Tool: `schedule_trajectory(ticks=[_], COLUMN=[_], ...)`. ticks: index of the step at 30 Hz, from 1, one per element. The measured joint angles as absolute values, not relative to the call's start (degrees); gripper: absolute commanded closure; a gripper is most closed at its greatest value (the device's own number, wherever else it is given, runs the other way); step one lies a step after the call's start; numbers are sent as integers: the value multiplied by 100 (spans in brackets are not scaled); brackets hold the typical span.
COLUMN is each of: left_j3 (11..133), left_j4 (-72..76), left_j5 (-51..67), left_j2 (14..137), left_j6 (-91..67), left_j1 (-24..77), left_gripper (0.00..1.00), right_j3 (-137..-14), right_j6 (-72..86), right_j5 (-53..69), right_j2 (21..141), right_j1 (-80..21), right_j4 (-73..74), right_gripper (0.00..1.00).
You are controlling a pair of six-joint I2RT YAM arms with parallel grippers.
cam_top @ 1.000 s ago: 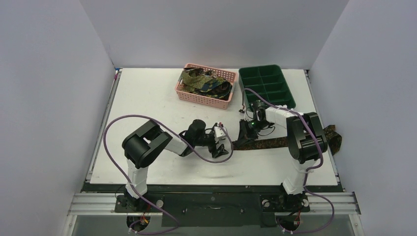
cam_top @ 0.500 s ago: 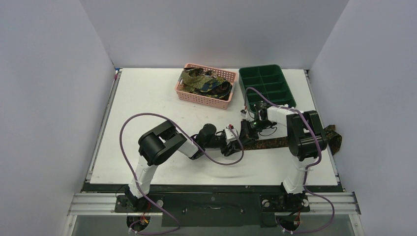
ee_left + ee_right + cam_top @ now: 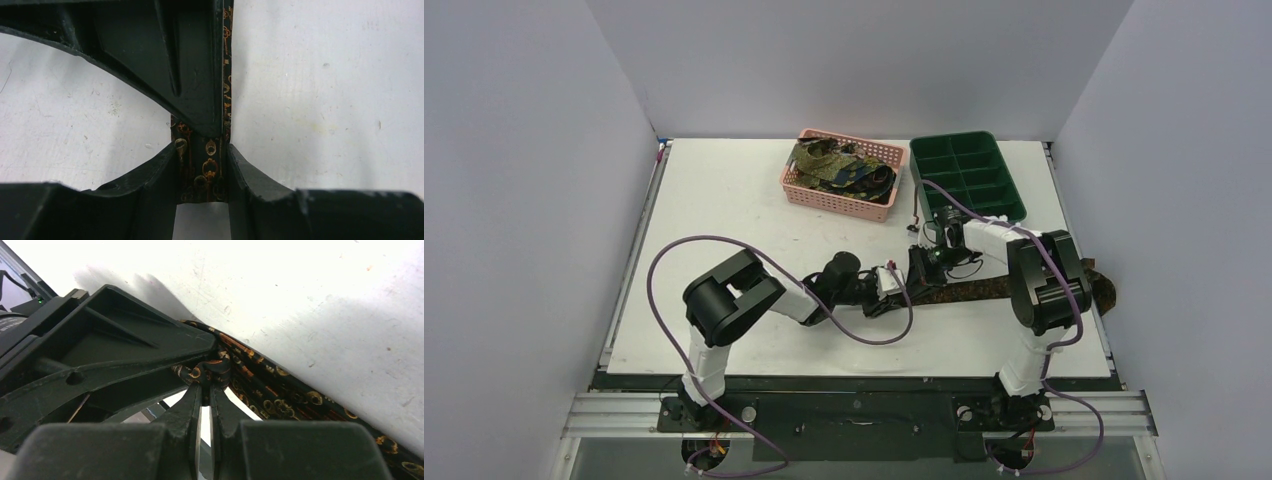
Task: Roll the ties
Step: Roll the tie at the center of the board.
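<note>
One dark tie with a gold and orange pattern [image 3: 984, 290] lies across the table's right half, and its far end hangs over the right edge. My left gripper [image 3: 900, 291] is at its narrow end. In the left wrist view the left gripper [image 3: 202, 175] is shut on the tie end [image 3: 210, 165], a finger against each edge. My right gripper [image 3: 921, 273] is just beyond it. In the right wrist view the right gripper [image 3: 205, 387] is nearly closed, pinching a raised fold of the tie [image 3: 280, 395]. More ties [image 3: 839, 165] are piled in the basket.
The pink mesh basket [image 3: 816, 196] stands at the back centre. The dark green compartment tray [image 3: 969, 180] is to its right, just behind my right arm. The two grippers are almost touching. White walls enclose the table on three sides.
My left gripper has moved right to the tie's narrow end and closed around it. My right gripper has stayed on the tie, shifting only slightly.
</note>
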State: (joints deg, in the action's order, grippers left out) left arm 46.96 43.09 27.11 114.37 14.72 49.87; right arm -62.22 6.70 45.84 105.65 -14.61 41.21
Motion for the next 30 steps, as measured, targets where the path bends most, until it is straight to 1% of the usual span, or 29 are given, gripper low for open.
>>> schedule_trajectory(ticks=[2,4,6,9,15,20,23,27,29,30], left_j3=[4698,4718,4740,4681,4298,4185,4270,4451,4528,4554], left_j4=[4202,4143,4095,4073,4521,5015,5433,6121,6490,6630], left_j5=[2722,2733,2751,2864,3240,3387,3459,3481,3476,3472], left_j2=[11397,11389,11384,11332,11275,11408,11664,12092,12302,12383], left_j6=[1553,1581,1599,1566,1326,1190,1076,915,845,810], left_j1=[4987,4987,4976,4847,4368,4383,4475,4619,4692,4720], left_gripper=[68,63,57,43,34,27,25,27,34,40], right_j3=[-6198,-6198,-6200,-6228,-6294,-6377,-6425,-6510,-6554,-6567], right_j6=[674,687,687,690,690,692,692,687,683,679], right_j5=[4525,4471,4307,4053,3785,3579,3479,3452,3454,3459], right_j2=[10565,10578,10602,10663,10661,10661,10667,10737,10774,10790], right_j1=[-1463,-1476,-1505,-1485,-1479,-1597,-1651,-1664,-1664,-1664], right_j4=[4115,4097,4082,4130,4254,4333,4383,4477,4528,4543], right_gripper=[100,100,100,100,100,100,100,100,100,100])
